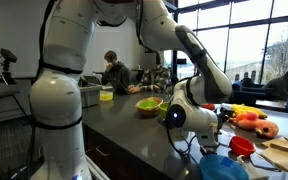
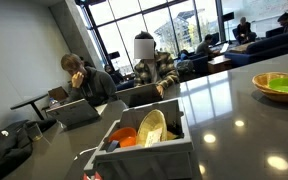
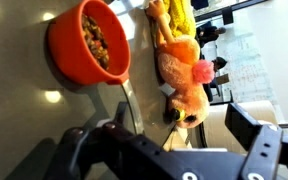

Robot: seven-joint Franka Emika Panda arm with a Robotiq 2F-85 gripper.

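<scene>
**A:** How does the pincer (image 3: 164, 140) stand?

**B:** Released. In the wrist view its two fingers (image 3: 252, 130) are spread wide at the lower edge with nothing between them, hanging over the bench (image 3: 24, 110).

**A:** What lies closest?

**B:** The orange plush toy (image 3: 184, 72) lies on the bench just beyond the fingers. The red bowl (image 3: 89, 42) is beside it, with brownish bits inside. The two are near each other but apart.

**A:** So where is the risk?

**B:** Crowding, I'd judge. If the pincer came down between them, one finger could catch the bowl's rim and tip or skid it, scattering what is inside. The plush toy is soft and lumpy, so a grip on its edge might only pinch fabric and let it sag out. A yellow thing (image 3: 179, 14) lies at the toy's far end, touching or nearly so, I cannot tell which. It could get dragged along.

**A:** The surface?

**B:** A dark grey, glossy bench that throws back bright glints. I think it is smooth enough for a nudged bowl to slide. In an exterior view a green bowl (image 1: 149, 105) and a blue bowl (image 1: 224, 167) also sit on it, well apart from each other.

**A:** And the room?

**B:** An open, cafe-like hall with tall windows (image 2: 144, 20). Several people (image 2: 84, 78) sit at laptops (image 2: 74, 112) beyond the bench. Nearer the camera stands a grey rack (image 2: 149, 160) holding an orange dish and a yellowish one.
</scene>
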